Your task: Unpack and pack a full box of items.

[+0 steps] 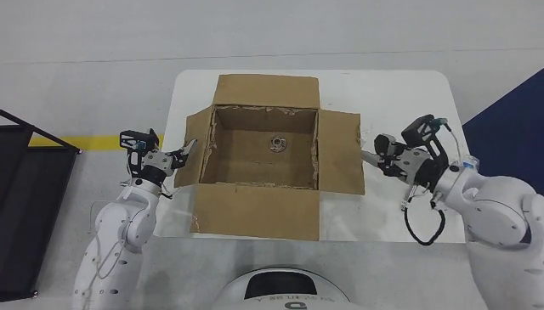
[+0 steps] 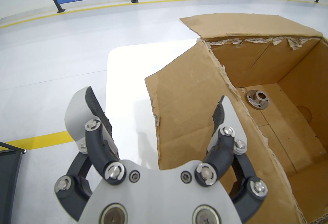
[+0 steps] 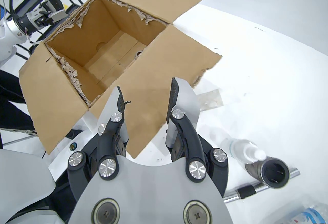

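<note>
Both the left gripper (image 1: pixel 189 149) and the right gripper (image 1: pixel 367 158) hang spread and empty beside the open box (image 1: pixel 259 211), whose one metal ring (image 1: pixel 277 143) lies deep on its bottom, so a reaching arm could snag a torn flap (image 1: pixel 340 151) and shove the box.

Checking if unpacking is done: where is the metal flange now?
In the top view, the metal flange rests on the floor of the open cardboard box, mid-width, nearer its far wall.
</note>
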Robot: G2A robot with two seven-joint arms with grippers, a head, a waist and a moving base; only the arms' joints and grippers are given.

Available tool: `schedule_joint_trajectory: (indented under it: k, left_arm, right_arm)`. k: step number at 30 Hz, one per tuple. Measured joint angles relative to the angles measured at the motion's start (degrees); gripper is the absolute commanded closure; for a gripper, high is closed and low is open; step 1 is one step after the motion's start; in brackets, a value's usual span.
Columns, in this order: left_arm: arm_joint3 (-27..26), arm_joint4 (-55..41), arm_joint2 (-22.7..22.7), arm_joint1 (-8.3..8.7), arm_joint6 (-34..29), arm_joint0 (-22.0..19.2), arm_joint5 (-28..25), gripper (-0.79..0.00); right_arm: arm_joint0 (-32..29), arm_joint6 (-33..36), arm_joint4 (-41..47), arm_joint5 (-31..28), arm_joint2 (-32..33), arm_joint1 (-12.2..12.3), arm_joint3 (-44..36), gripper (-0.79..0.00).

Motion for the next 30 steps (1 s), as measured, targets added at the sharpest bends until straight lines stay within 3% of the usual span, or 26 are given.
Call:
schedule_joint_trajectory:
  k: [16, 25, 30]
  left_arm:
    - [0.0, 0.0, 0.0, 0.00, 0.0, 0.0, 0.0, -0.785]
    - [0.0, 0.0, 0.0, 0.00, 0.0, 0.0, 0.0, -0.785]
    - [0.0, 0.0, 0.0, 0.00, 0.0, 0.0, 0.0, -0.785]
  right_arm:
    - [-2.1, -1.7, 1.0, 0.3, 3.3, 0.1, 1.3, -0.785]
    - [-6.6, -4.7, 1.5, 10.4, 18.7, 0.2, 12.1, -0.785]
    - [-3.5, 1.3, -5.0, 17.8, 18.6, 1.0, 18.3, -0.785]
